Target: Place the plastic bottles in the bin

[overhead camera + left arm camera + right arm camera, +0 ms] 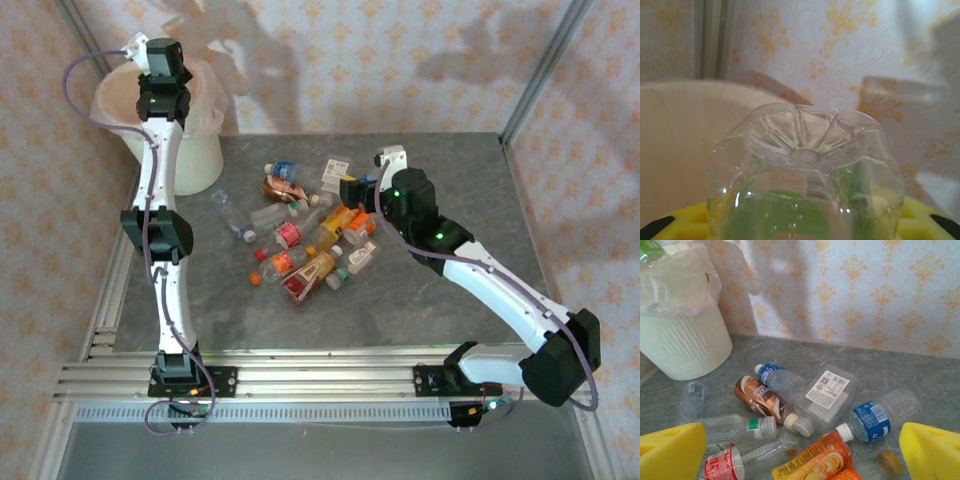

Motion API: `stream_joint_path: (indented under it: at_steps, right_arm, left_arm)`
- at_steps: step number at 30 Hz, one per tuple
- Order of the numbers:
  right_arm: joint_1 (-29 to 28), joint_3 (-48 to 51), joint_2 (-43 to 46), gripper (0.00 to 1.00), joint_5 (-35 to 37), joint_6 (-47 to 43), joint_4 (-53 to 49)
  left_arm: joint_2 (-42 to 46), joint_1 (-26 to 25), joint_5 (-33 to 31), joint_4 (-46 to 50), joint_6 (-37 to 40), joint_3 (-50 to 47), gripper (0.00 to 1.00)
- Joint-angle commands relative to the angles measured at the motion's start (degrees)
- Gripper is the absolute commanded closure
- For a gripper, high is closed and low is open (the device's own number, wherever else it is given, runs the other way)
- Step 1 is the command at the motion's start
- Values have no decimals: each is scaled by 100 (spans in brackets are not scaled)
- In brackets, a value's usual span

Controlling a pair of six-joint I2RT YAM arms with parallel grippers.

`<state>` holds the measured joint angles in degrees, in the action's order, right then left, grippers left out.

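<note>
Bin [195, 160]: white ribbed bucket w/ pale pink bag [205, 100] over the rim. It stands at the far-left corner of the grey table [470, 170], close to the patterned wall.
Left arm [160, 230]: stretched nearly straight from its base, reaching above the bin.
Left gripper [148, 50]: over the bin opening, clenched on one bottle. In the wrist view its yellow fingers [927, 217] sit at both sides of that bottle.
Held bottle [805, 155]: clear, w/ green label seen thru the plastic and small drops inside. Its moulded bottom end points away from the gripper. It is above the bin, not inside yet.
Pile of bottles [305, 235]: approx. mid table, between both arms and well apart from the bin. All are lying down, and many touch each other.
Pile, right wrist view, l. to r.:
- lone clear bottle [690, 397]
- red-label bottle [722, 465]
- green-band bottle [735, 425] w/ white cap
- copper-brown bottle [757, 395]
- small blue-label bottle [777, 380], just beside the copper-brown one
- orange-label bottle [815, 462]
- flat clear pack [830, 390] w/ white sticker
- big blue-label bottle [877, 415] w/ white cap

Right gripper [352, 188]: at the right side of the pile, above it. It is released, jaws spread wide, and grasps nothing.
Right arm [500, 290]: bent at the elbow, coming from the near-right corner.
</note>
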<state>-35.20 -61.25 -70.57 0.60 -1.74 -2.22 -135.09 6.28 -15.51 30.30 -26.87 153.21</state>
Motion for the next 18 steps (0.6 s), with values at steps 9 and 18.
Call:
stream_joint_path:
  at_steps: [9, 18]
  right_arm:
    - [13, -88, -184, 1, 146, 14, -229]
    - [18, -220, -363, 1, 110, -33, -320]
  left_arm:
    - [242, 39, 734, 1233, -1320, 78, 49]
    - [806, 38, 741, 1310, -1906, -766, 35]
